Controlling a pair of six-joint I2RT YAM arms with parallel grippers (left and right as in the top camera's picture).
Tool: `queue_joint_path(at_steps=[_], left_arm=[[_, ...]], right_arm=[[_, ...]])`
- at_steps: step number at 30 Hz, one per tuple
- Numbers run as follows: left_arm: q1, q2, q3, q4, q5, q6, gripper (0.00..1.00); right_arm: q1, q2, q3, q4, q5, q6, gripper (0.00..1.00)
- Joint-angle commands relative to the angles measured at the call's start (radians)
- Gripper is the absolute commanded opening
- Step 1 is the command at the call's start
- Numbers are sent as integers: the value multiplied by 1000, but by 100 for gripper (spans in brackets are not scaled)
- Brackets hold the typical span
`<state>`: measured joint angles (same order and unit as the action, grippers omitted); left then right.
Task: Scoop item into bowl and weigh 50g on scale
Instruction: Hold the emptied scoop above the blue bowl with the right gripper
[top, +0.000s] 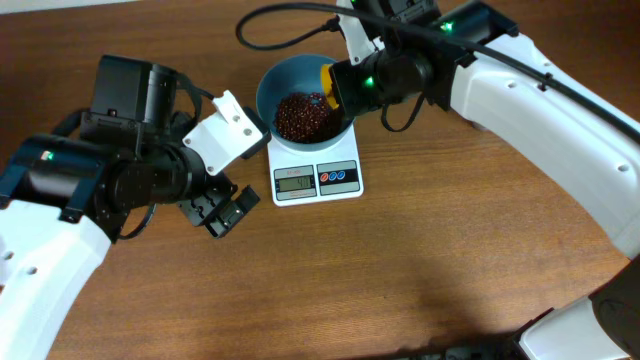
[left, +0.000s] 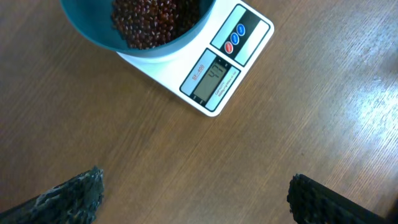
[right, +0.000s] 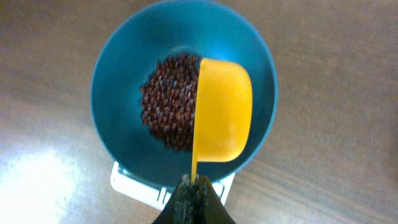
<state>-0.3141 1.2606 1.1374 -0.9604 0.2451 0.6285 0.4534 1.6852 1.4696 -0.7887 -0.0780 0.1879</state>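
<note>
The blue bowl (top: 272, 88) stands on the white scale (top: 317, 181) and holds a heap of red-brown beans (top: 305, 116). The bowl (right: 118, 93), the beans (right: 165, 109) and a corner of the scale (right: 134, 186) show in the right wrist view. My right gripper (right: 196, 183) is shut on the handle of a yellow scoop (right: 222, 112), tipped on its side over the bowl; the scoop also shows in the overhead view (top: 327, 84). My left gripper (left: 196, 196) is open and empty, over bare table in front of the scale (left: 227, 62); in the overhead view it (top: 222, 210) hangs left of the scale.
The wooden table (top: 420, 270) stretches around the scale. A black cable (top: 290, 15) on the right arm loops in the air above the table. The right arm's white body (top: 560, 120) spans the right side.
</note>
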Motion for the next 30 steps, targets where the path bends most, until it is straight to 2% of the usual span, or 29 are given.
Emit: queue_joint_path(at_steps=[1, 2, 20, 22, 28, 30], left_arm=[[-4, -4, 14, 1, -3, 13, 99], [-4, -4, 14, 1, -3, 12, 99], [-4, -4, 14, 1, -3, 13, 99], [-4, -4, 14, 1, -3, 13, 99], [-4, -4, 14, 1, -3, 12, 99], [-4, -4, 14, 1, -3, 13, 99]], right_arm=[[18, 5, 33, 35, 52, 4, 4], [17, 6, 24, -7, 80, 5, 4], [27, 5, 57, 63, 54, 3, 4], [57, 5, 57, 55, 106, -114, 4], [73, 5, 57, 14, 245, -144, 4], [87, 5, 57, 16, 282, -218, 4]])
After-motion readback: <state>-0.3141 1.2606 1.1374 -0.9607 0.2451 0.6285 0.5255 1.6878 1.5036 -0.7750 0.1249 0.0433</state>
